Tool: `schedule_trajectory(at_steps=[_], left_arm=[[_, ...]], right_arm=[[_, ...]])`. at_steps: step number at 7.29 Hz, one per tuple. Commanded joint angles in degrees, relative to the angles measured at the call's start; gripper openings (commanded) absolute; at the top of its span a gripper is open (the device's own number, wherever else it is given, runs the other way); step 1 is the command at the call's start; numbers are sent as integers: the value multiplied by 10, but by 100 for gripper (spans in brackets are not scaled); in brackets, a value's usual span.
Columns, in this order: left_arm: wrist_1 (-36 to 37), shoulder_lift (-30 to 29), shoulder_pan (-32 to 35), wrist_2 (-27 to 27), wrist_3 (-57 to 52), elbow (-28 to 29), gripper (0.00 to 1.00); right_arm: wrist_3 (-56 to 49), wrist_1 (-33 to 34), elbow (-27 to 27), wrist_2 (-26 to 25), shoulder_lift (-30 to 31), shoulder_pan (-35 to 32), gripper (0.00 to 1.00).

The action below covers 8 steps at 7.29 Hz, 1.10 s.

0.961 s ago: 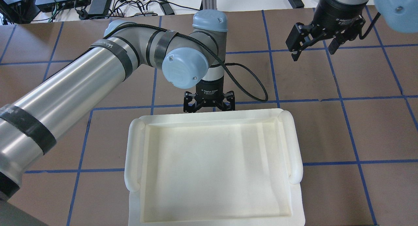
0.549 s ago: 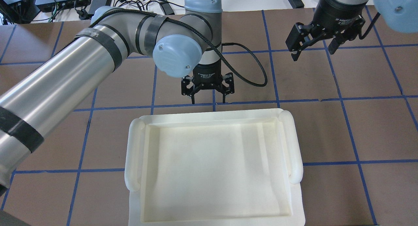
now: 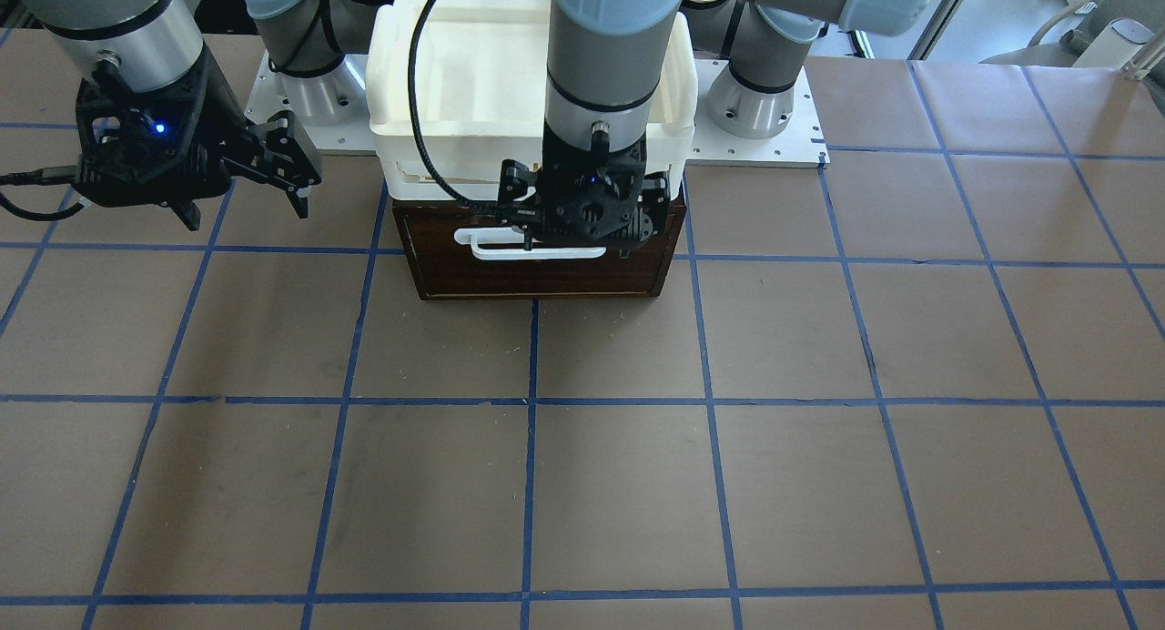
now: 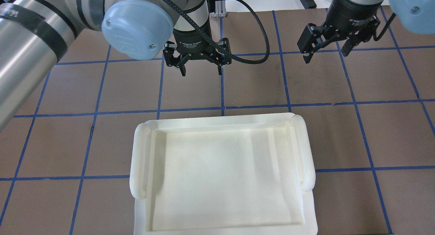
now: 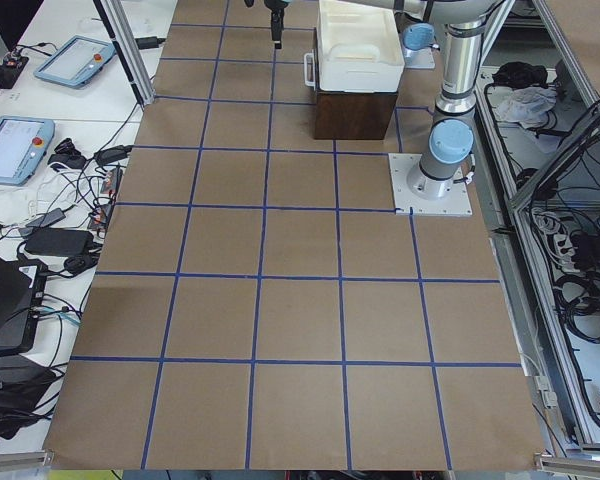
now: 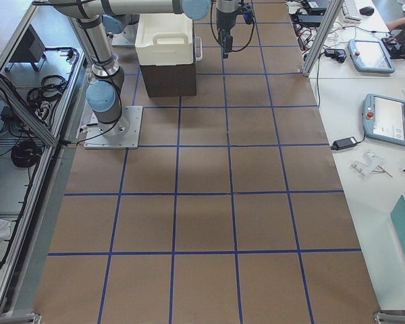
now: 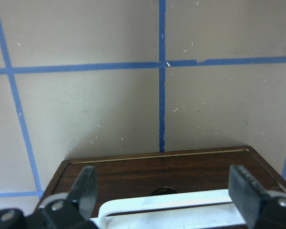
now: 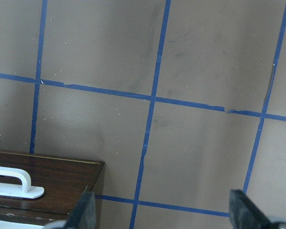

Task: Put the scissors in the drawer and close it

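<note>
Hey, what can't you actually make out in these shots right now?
- The scissors: in no view; the drawer looks shut, so its dark front and the white tray on top hide whatever is inside.
- The drawer handle: middle covered by the left gripper in the front-facing view.
- Overhead view: the drawer lies wholly under the tray.

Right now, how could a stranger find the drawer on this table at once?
On the table, find the big white tray near the robot. The drawer sits directly beneath it, dark brown wood. Only it has a white bar handle.
</note>
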State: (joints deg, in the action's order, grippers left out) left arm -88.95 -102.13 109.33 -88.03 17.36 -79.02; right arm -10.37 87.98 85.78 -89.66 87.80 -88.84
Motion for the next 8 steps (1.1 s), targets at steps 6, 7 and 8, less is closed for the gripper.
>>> schedule_trajectory(at_steps=[6, 7, 8], left_arm=[[-53, 152, -148, -30, -122, -75, 100], [-47, 160, -175, -27, -148, -87, 100], [-46, 169, -189, -28, -155, -90, 100]], right_arm=[[30, -2, 0, -1, 4, 29, 100], [30, -3, -1, -2, 5, 29, 100], [31, -4, -1, -17, 10, 29, 100]])
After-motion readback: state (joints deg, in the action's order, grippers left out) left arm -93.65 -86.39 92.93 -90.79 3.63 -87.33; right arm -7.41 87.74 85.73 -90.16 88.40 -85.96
